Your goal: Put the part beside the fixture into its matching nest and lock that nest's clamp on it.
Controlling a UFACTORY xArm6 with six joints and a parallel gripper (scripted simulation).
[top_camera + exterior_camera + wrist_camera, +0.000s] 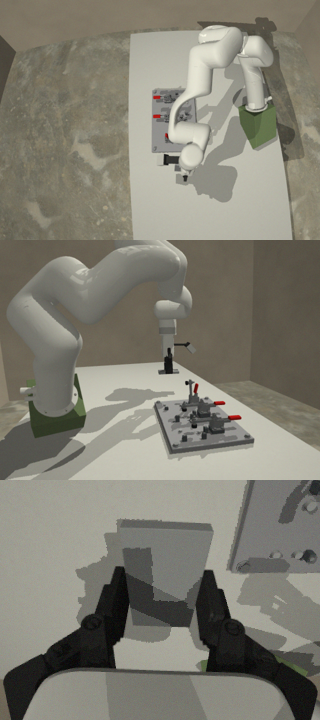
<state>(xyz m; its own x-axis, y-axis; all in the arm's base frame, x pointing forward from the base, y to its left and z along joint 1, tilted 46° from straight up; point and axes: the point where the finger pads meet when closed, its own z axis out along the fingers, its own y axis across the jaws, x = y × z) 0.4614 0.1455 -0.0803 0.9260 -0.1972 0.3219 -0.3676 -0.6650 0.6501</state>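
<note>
One part (177,168) (176,371) (167,572): off the bench (206,219) (103,379) (45,510), beside the fixture (158,129) (168,428) (270,525)
Gripper (185,169) (168,371) (163,583): pinching the part by its sides
Far clamp (167,140) (193,398): bar raised, open
Middle clamp (167,118) (203,410), near clamp (169,98) (216,423): bars down; locking unclear
Nests: no part seated; the right one not certain, the far one likely
Done: pick-up
Left: carry, seat flat against the blocks, release, lock the clamp, back off
</note>
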